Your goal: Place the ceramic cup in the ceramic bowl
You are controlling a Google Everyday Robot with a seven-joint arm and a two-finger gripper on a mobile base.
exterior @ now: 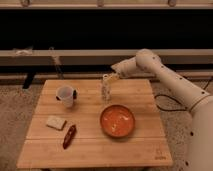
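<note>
I see the gripper (111, 78) at the top of the slim pale capped bottle (106, 91) on the wooden table (140, 145); whether it grips, I cannot tell. The small whitish ceramic cup (65, 95) sits to the bottle's left, well apart from the round orange ceramic bowl (118, 120).

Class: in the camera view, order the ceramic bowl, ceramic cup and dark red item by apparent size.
ceramic bowl
ceramic cup
dark red item, slimmer but about as long as the cup
The gripper is above the bottle.

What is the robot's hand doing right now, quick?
The gripper is at the top of the pale bottle, behind the bowl; open, closed or holding cannot be told.
</note>
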